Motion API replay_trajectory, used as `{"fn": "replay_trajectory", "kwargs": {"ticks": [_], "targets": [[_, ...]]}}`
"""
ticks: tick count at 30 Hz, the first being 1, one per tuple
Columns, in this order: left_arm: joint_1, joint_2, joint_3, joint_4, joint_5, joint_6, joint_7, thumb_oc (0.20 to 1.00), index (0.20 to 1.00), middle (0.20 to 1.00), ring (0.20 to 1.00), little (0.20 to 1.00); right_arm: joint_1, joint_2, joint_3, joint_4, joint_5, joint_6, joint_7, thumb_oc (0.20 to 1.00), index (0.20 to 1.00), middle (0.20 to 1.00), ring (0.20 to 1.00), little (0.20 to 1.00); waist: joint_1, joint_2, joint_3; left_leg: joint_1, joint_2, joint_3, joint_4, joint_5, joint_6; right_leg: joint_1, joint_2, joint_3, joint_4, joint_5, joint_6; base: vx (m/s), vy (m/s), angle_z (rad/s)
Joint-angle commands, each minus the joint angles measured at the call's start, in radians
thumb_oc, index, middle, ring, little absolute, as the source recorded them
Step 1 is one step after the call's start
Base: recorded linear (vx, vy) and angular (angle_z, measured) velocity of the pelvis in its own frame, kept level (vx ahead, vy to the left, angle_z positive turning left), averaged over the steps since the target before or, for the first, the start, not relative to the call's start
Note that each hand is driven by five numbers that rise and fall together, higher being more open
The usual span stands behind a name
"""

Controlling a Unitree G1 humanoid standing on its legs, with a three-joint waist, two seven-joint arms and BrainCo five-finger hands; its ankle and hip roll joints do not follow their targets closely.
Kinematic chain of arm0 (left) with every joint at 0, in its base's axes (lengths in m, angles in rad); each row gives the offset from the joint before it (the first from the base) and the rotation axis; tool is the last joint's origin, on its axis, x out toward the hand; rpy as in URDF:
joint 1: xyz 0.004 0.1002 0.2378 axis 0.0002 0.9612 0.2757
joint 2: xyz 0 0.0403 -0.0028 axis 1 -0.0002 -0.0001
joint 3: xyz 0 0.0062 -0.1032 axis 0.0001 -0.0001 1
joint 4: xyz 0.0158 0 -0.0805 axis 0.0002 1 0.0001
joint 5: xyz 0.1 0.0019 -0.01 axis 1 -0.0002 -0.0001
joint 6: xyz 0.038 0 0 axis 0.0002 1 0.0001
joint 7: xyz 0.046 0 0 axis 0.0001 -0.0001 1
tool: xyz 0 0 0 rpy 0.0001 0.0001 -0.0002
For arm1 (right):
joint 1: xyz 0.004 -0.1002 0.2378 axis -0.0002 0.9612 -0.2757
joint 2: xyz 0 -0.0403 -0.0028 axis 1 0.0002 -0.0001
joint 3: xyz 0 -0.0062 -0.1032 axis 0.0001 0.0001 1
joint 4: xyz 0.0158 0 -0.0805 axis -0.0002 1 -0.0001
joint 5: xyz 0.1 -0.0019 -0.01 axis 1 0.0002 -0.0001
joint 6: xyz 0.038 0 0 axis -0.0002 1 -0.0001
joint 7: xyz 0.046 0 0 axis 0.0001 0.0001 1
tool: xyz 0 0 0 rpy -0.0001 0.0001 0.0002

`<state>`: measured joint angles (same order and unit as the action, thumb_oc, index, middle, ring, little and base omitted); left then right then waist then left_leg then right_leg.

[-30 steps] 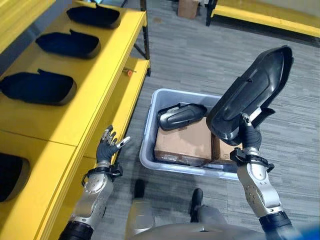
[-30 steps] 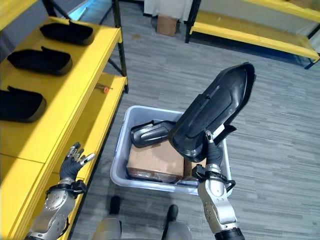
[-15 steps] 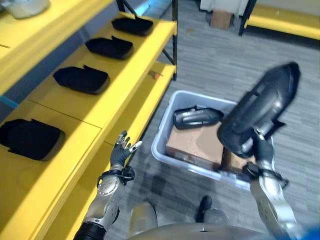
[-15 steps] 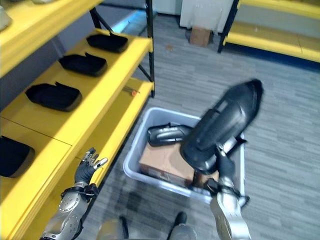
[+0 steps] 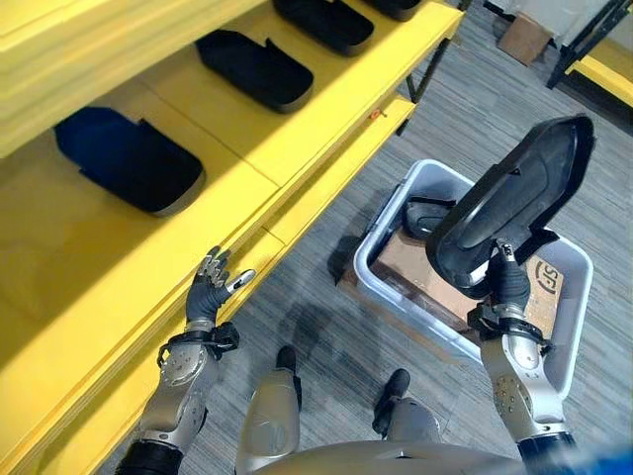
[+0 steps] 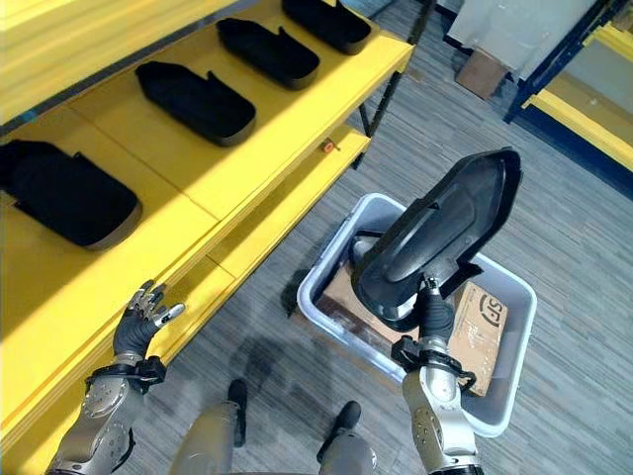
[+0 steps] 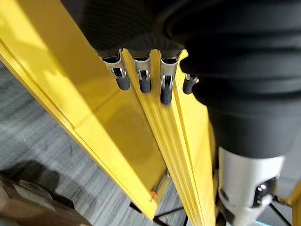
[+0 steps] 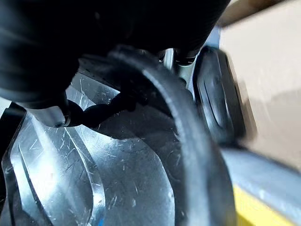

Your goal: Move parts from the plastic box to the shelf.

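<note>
My right hand (image 5: 510, 289) is shut on the lower edge of a large black moulded part (image 5: 514, 203), holding it upright above the grey plastic box (image 5: 388, 297). In the right wrist view the part's curved rim (image 8: 188, 141) runs past my fingers. Another black part (image 5: 420, 216) lies in the box on brown cardboard (image 5: 410, 267). My left hand (image 5: 210, 290) is open, fingers spread, raised beside the front edge of the yellow shelf (image 5: 297, 129). Black parts (image 5: 129, 163) (image 5: 252, 69) lie in a row on the shelf.
A lower yellow shelf board (image 5: 326, 178) juts toward the box, with a small orange item (image 5: 373, 115) on it. Grey floor (image 5: 316, 327) lies between shelf and box. A cardboard box (image 5: 524, 35) and another yellow rack (image 6: 593, 129) stand farther off.
The whole picture has shifted, so the camera has moved toward the shelf. The right hand still holds the part upright over the box; the left hand stays open near the shelf edge.
</note>
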<state>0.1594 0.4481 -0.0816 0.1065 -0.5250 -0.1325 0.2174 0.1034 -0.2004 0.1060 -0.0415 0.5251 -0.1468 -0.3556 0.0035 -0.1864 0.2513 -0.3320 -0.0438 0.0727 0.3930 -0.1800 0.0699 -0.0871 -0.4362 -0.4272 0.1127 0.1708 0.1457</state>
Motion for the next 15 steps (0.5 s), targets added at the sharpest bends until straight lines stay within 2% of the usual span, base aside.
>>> {"fn": "replay_trajectory", "kwargs": {"ticks": [1,2,3,4,6,7,8,9,11,15], "targets": [[0.002,0.050,0.015,-0.085,0.048,-0.056,-0.003,1.000,1.000,1.000,1.000,1.000,-0.024,-0.036,0.009,-0.025,0.007,-0.057,0.039,0.200,0.200,0.200,0.200,0.200,-0.032,0.073,-0.068,0.195,0.039,-0.020,-0.394,0.169,-0.026,-0.034,0.159,0.287,0.008,0.081,0.042,0.08,0.222,0.66],[-0.012,0.050,0.005,-0.074,0.046,-0.054,-0.003,1.000,1.000,1.000,1.000,1.000,-0.023,-0.039,0.018,-0.022,0.025,-0.056,0.052,0.200,0.200,0.200,0.200,0.200,-0.046,0.079,-0.068,0.211,0.037,-0.031,-0.410,0.182,-0.022,-0.059,0.243,0.357,0.050,0.025,0.018,0.07,0.218,0.39],[-0.018,0.050,0.000,-0.074,0.046,-0.051,-0.007,1.000,1.000,1.000,1.000,1.000,-0.017,-0.044,0.023,-0.028,0.031,-0.054,0.063,0.200,0.200,0.200,0.200,0.200,-0.051,0.083,-0.064,0.223,0.037,-0.038,-0.418,0.189,-0.019,-0.086,0.313,0.381,0.099,-0.036,0.000,0.06,0.194,0.15],[-0.020,0.046,-0.004,-0.076,0.048,-0.045,-0.013,1.000,1.000,1.000,1.000,1.000,-0.010,-0.052,0.028,-0.038,0.037,-0.055,0.073,0.200,0.200,0.200,0.200,0.200,-0.054,0.083,-0.063,0.232,0.034,-0.043,-0.425,0.197,-0.015,-0.107,0.377,0.373,0.146,-0.090,-0.016,0.05,0.145,0.18],[-0.019,0.032,-0.016,-0.082,0.052,-0.034,-0.025,1.000,1.000,1.000,1.000,1.000,0.007,-0.069,0.027,-0.046,0.025,-0.055,0.086,0.200,0.200,0.200,0.200,0.200,-0.059,0.071,-0.073,0.251,0.010,-0.072,-0.439,0.209,-0.013,-0.118,0.475,0.346,0.172,-0.165,-0.036,0.04,0.100,0.36],[-0.018,0.032,-0.016,-0.082,0.052,-0.034,-0.025,1.000,1.000,1.000,1.000,1.000,0.007,-0.069,0.027,-0.047,0.025,-0.055,0.086,0.200,0.200,0.200,0.200,0.200,-0.061,0.071,-0.071,0.254,0.009,-0.074,-0.440,0.209,-0.014,-0.115,0.475,0.344,0.172,-0.167,-0.036,0.02,0.046,0.30],[-0.014,0.025,-0.016,-0.086,0.050,-0.036,-0.021,1.000,1.000,1.000,1.000,1.000,0.005,-0.072,0.029,-0.044,0.029,-0.060,0.086,0.200,0.200,0.200,0.200,0.200,-0.055,0.061,-0.080,0.260,0.002,-0.074,-0.446,0.214,-0.016,-0.084,0.481,0.324,0.135,-0.182,-0.048,-0.01,-0.033,0.27],[0.000,0.013,-0.006,-0.093,0.044,-0.037,-0.019,1.000,1.000,1.000,1.000,1.000,0.001,-0.073,0.037,-0.040,0.033,-0.053,0.081,0.200,0.200,0.200,0.200,0.200,-0.042,0.049,-0.101,0.267,-0.001,-0.063,-0.453,0.222,-0.022,-0.035,0.467,0.319,0.060,-0.193,-0.054,-0.01,-0.033,0.05],[0.013,-0.007,-0.007,-0.083,0.030,-0.043,-0.013,1.000,1.000,1.000,1.000,1.000,-0.013,-0.077,0.048,-0.029,0.045,-0.054,0.077,0.200,0.200,0.200,0.200,0.200,-0.029,0.045,-0.126,0.270,-0.002,-0.047,-0.455,0.223,-0.025,0.004,0.483,0.383,-0.015,-0.187,-0.059,-0.04,-0.048,-0.12],[0.038,-0.024,-0.008,-0.088,0.020,-0.034,-0.020,1.000,1.000,1.000,1.000,1.000,0.008,-0.087,0.036,-0.043,0.039,-0.042,0.081,0.200,0.200,0.200,0.200,0.200,-0.023,0.058,-0.162,0.278,-0.003,-0.031,-0.455,0.229,-0.027,0.052,0.476,0.383,-0.079,-0.181,-0.071,-0.05,-0.039,-0.11]]}}
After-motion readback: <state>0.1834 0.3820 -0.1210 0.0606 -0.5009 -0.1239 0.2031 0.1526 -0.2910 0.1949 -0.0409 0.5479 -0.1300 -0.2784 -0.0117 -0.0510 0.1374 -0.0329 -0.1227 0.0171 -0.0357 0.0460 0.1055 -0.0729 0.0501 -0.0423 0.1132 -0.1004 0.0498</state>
